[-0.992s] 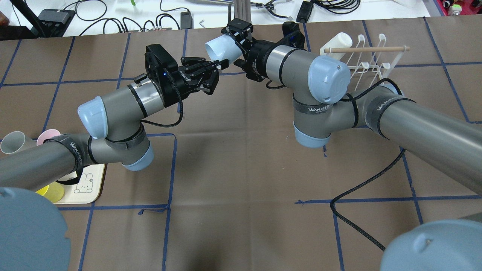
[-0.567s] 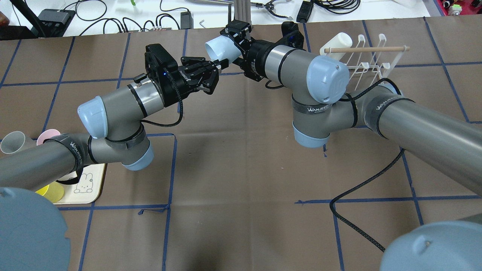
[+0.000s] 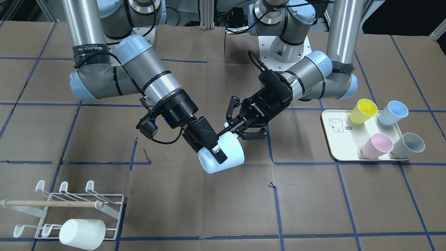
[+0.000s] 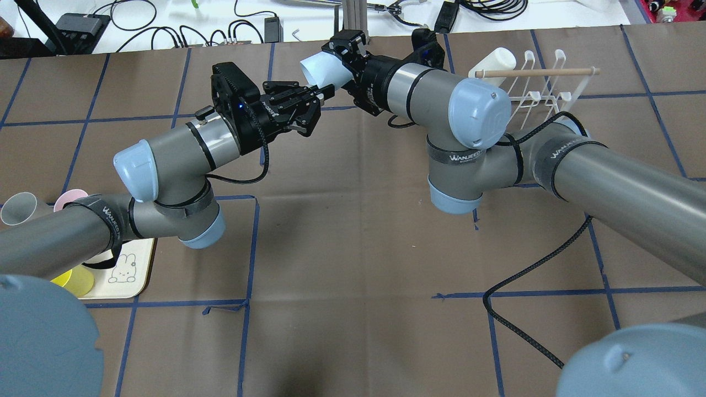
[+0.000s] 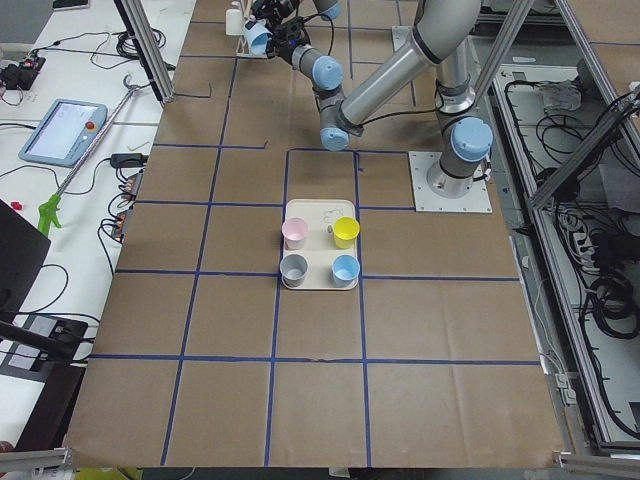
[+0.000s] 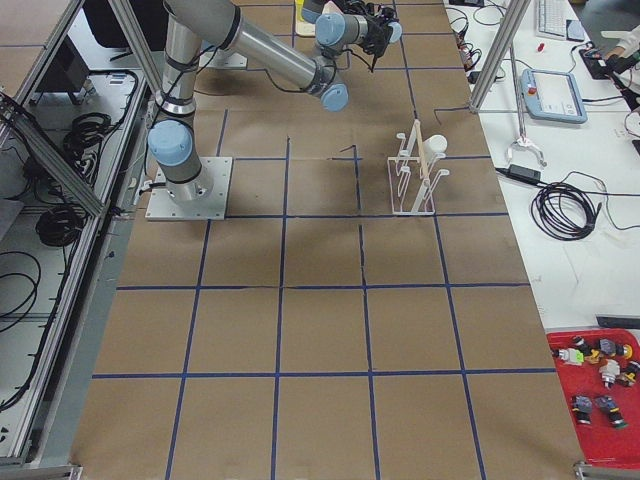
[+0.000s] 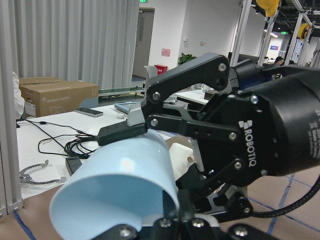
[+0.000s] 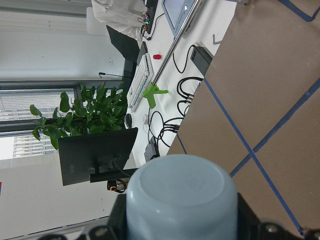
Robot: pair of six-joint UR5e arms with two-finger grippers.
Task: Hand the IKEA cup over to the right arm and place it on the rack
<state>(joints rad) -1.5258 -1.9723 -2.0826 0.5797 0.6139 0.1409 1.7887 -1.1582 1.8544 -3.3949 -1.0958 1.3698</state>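
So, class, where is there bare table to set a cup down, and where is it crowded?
Free: brown paper between the white wire rack and the cream bear tray. Crowded: that tray's four cups; mid-table, around the held pale-blue cup.

A white cup (image 6: 436, 143) sits on the rack (image 6: 409, 196).

The rack (image 3: 52, 203) stands right, tray (image 3: 343, 146) left, cup (image 3: 228, 155) between.

A robotics lab: tape-gridded table (image 4: 353, 248), teach pendant (image 5: 62, 130), loose cables (image 6: 565, 210), two mounted arms.
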